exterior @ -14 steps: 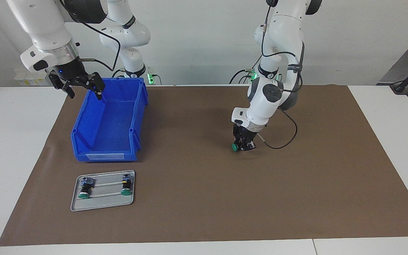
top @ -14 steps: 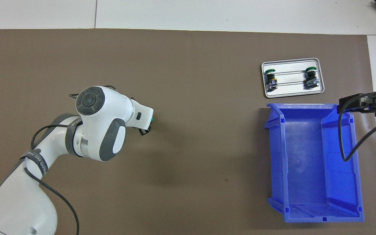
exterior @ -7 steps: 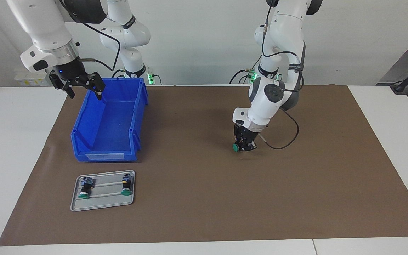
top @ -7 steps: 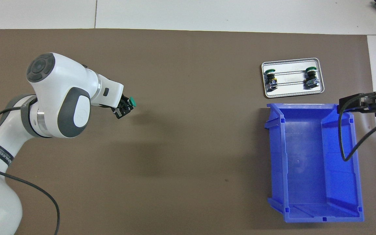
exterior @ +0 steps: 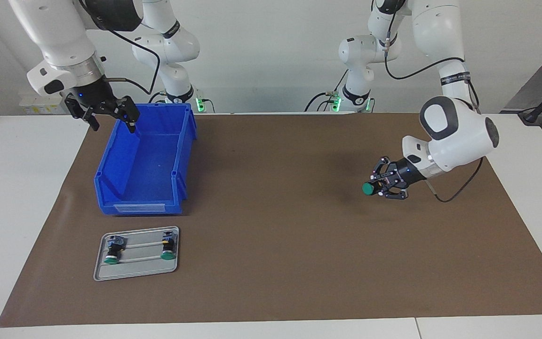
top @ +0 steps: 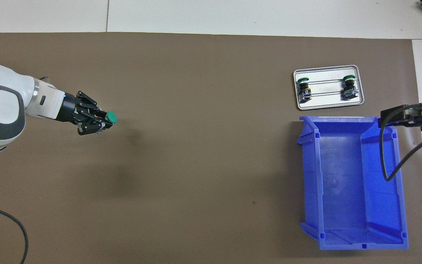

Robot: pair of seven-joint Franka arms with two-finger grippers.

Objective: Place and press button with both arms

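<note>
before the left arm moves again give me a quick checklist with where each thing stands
1. Grip: the left gripper is shut on the small green-capped push-button with a black body: ok.
2. Button height: it hangs above the brown mat, not set down: not ok for pressing.
3. Cap direction: it points sideways toward the right arm's end: ok.
4. Right gripper: open, over the rim of the blue plastic bin, holding nothing: ok.
5. Grey metal tray: its two green-capped buttons lie in place: ok.
6. Landing spot on the mat: cannot tell.
</note>
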